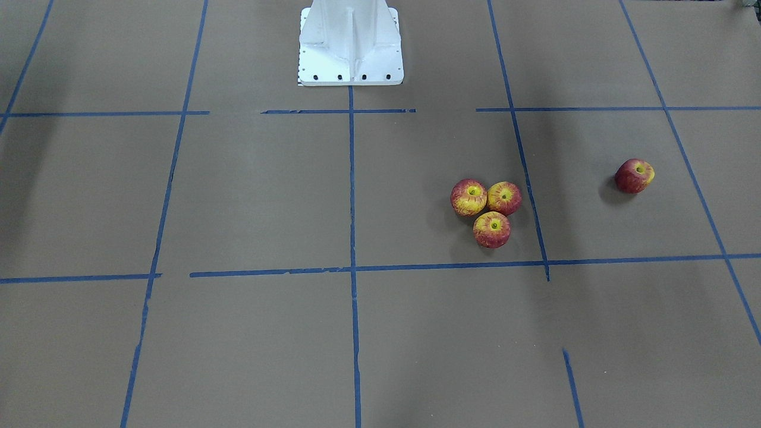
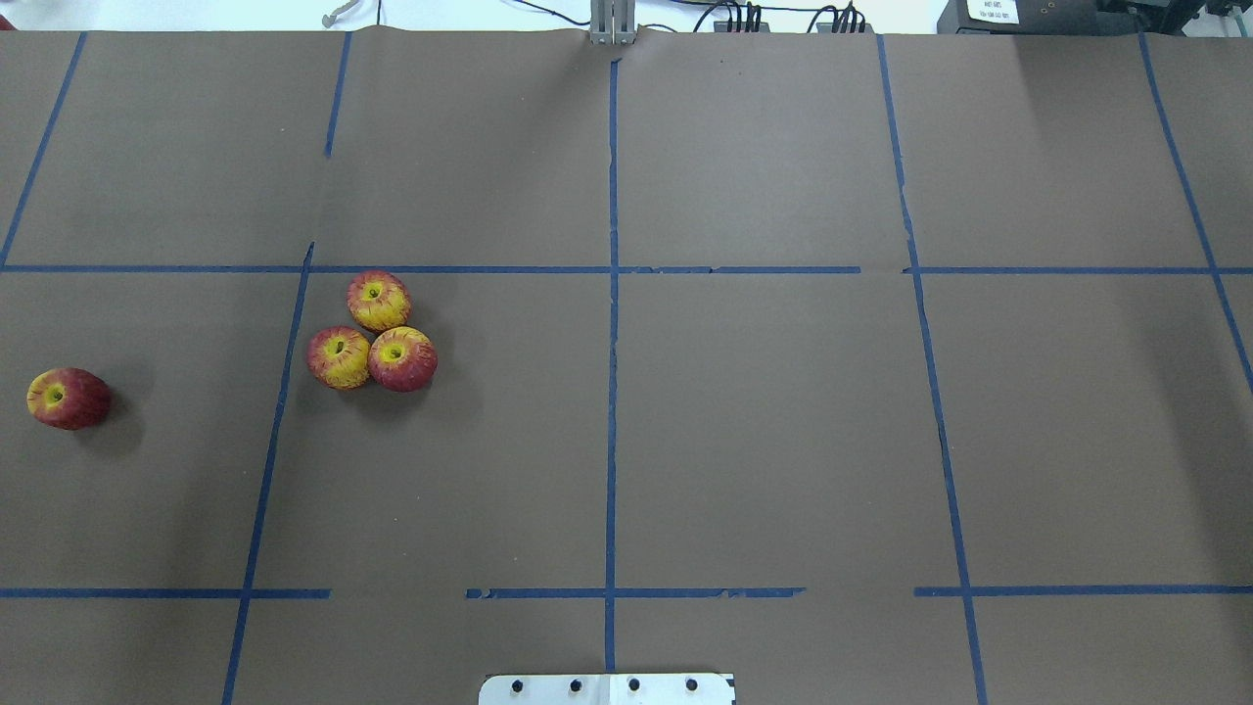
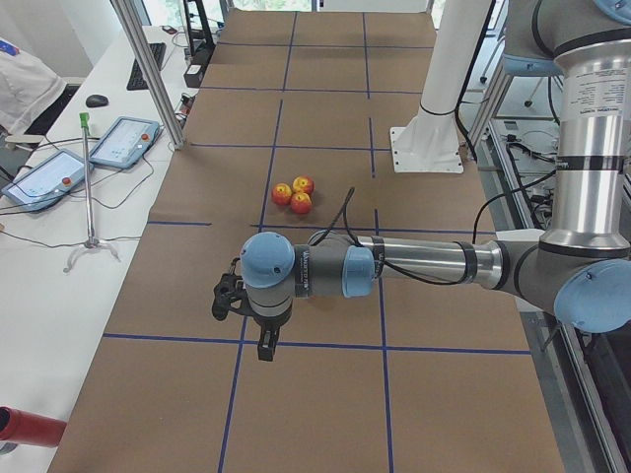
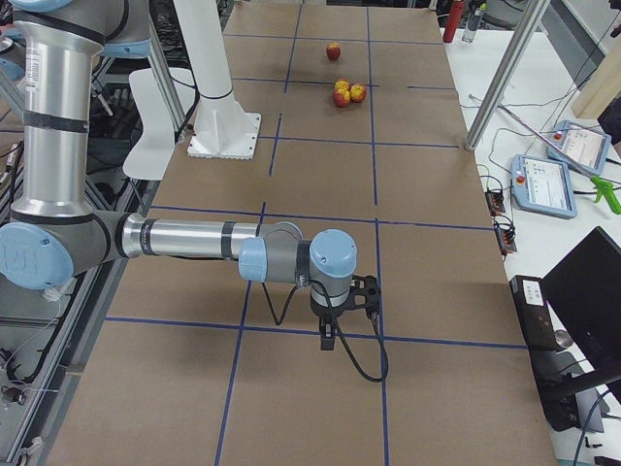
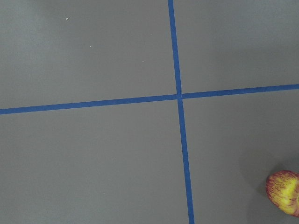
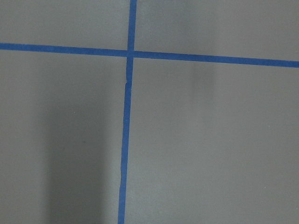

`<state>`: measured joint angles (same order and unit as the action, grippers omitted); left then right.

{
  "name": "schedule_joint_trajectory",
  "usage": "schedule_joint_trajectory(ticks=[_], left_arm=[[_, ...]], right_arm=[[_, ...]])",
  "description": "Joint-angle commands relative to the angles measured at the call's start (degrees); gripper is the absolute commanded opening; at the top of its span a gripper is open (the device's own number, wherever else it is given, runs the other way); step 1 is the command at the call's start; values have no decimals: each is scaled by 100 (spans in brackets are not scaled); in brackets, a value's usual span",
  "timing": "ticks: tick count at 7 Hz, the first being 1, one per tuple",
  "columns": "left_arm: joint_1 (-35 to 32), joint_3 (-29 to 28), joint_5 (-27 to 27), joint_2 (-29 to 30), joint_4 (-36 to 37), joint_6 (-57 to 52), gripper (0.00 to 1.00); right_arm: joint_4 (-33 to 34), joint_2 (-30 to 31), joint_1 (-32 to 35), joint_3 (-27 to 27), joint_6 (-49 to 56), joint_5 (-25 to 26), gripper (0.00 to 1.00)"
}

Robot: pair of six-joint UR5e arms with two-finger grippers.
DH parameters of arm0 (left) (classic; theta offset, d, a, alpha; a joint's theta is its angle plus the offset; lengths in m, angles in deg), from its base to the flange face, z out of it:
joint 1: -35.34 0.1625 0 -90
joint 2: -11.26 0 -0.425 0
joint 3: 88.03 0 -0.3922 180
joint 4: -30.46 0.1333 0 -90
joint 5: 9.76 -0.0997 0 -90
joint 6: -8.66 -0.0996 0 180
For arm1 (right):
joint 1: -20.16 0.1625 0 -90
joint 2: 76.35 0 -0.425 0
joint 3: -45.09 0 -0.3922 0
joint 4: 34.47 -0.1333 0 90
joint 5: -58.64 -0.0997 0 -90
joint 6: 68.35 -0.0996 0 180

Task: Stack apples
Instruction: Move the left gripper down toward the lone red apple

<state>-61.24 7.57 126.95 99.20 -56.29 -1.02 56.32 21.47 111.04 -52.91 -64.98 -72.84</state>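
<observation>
Cluster: the far apple, left apple and right apple sat touching on the table, in the robot's left half. The far one lay beyond the other two, which sat side by side.
Apart: the lone apple lay well to the cluster's left, across a tape line, a little nearer the robot.
Robot side: the base stood at the table's near edge, midway along it.

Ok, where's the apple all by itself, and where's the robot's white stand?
lone apple (image 2: 67, 399), overhead view, its middle, beside the yellow dimple.
white stand (image 1: 351, 41), front-facing view, middle of its upright part.
</observation>
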Motion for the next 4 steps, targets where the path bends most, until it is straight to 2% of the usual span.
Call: schedule_joint_trajectory(ticks=[1,4], left_arm=[[77,150,-13,-100,-52,11,100],[122,187,22,-206,-113,2,100]], right_arm=[[0,0,0,0,5,0,100],[0,0,0,0,5,0,100]])
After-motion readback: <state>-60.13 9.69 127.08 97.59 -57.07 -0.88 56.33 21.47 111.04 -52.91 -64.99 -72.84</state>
